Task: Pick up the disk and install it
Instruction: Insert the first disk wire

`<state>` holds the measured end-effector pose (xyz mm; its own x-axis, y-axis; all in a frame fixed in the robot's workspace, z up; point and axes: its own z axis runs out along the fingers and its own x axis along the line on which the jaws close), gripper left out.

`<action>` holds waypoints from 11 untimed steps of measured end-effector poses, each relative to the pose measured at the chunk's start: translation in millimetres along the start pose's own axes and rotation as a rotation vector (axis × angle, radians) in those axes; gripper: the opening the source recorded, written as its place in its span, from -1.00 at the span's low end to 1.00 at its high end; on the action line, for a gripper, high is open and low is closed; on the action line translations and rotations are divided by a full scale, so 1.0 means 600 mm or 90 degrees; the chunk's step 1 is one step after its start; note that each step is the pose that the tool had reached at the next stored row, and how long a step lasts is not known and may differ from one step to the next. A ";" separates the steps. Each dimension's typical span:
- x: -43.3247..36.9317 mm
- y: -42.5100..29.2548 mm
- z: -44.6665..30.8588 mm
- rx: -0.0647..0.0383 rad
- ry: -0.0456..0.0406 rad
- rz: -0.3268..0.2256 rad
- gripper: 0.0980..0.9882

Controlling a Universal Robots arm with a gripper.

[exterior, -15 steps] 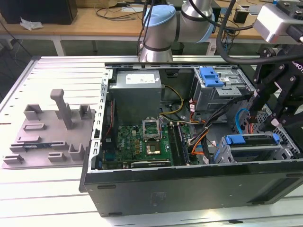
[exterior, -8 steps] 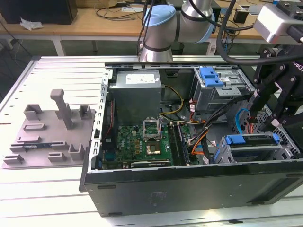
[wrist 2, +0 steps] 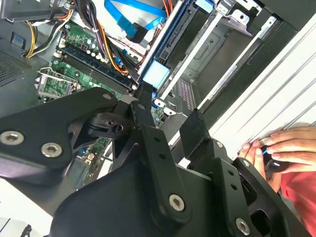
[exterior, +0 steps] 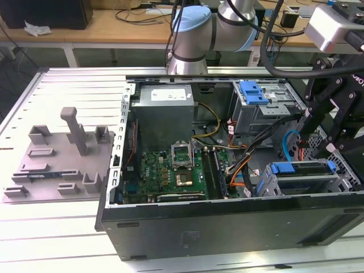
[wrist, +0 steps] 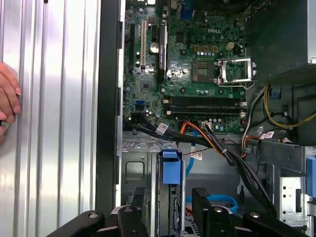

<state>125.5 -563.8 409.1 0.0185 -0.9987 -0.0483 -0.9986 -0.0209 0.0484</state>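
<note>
The disk (exterior: pixel 301 169) sits edge-up in the drive cage at the front right corner of the open computer case (exterior: pixel 187 224). Its bright blue bracket tab shows in both wrist views (wrist: pixel 170 168) (wrist 2: pixel 158 74). My gripper (exterior: pixel 316 148) hangs just above that cage. In the first wrist view the gripper (wrist: pixel 169 193) stands open, with one black finger on each side of the disk's edge and a small gap on either side. In the second wrist view the gripper (wrist 2: pixel 169 111) has its fingertips spread just short of the blue tab.
A second blue bracket (exterior: pixel 253 92) lies in the upper bay. The grey power supply box (exterior: pixel 165 111), motherboard (exterior: pixel 176 170) and loose cables (exterior: pixel 239 165) crowd the case. A grey fixture plate (exterior: pixel 57 165) lies at the exterior view's left. A person's hand (wrist 2: pixel 281 145) (wrist: pixel 7 98) rests on the ribbed table beside the case.
</note>
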 end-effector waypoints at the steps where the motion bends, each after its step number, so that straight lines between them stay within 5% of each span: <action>1: 0.000 0.000 0.000 0.000 0.0000 0.000 -0.09; 2: -0.001 0.000 0.000 0.000 0.0017 0.000 -0.09; 4: -0.011 0.000 0.000 0.000 0.0140 0.001 -0.09; 11: -0.063 -0.001 0.003 -0.001 0.0729 0.004 -0.09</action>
<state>125.5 -525.8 409.1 0.0185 -0.9976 0.0662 -0.9986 -0.0152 0.0506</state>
